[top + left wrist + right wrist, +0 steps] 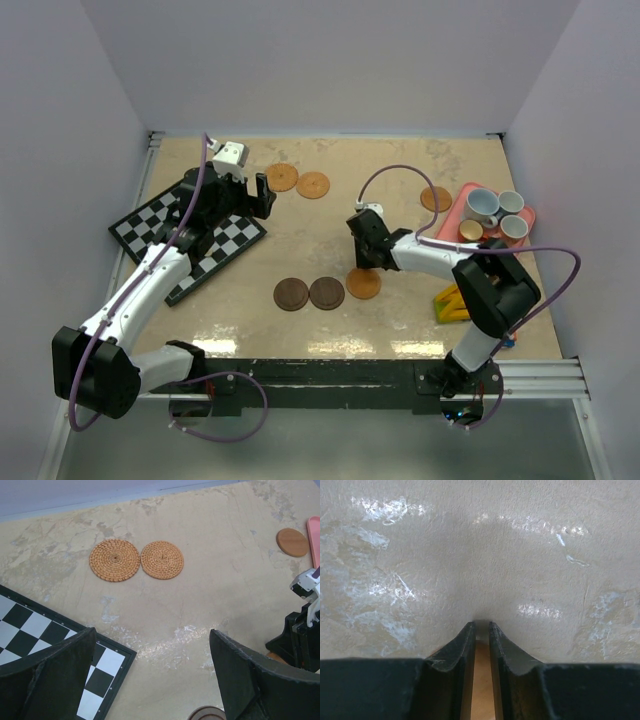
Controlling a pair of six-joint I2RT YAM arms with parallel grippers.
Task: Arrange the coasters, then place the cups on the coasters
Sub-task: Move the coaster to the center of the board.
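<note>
Tan coaster [363,283] sits on the counter [400,320] well left of the pink tray [528,214] and nearer the arm bases. The right fingers [470,650] are almost together, pinched on its far rim; the right wrist view shows a thin tan strip between them. Main risk: the disc is thin and held only at the edge, so it could slip out, tilt on lift or flip if the hold is shallow. Two dark brown coasters [309,294] lie just beside it on the side away from the tray, so any drag that way would probably knock them out of line. The left fingers [252,680] are spread wide with nothing in them, hovering far left of the tray by the chessboard [160,225]. If both arms go for the middle they could clash. Two woven coasters [297,181] sit side by side far left of the tray toward the back wall, apart from the front row, so spacing could end up uneven. Another tan coaster [436,199] is right at the tray's left edge, awkward to pinch without bumping the tray. The cups [483,205] are packed close in the tray, four visible, so picking one may jostle its neighbours. None are on coasters yet.
</note>
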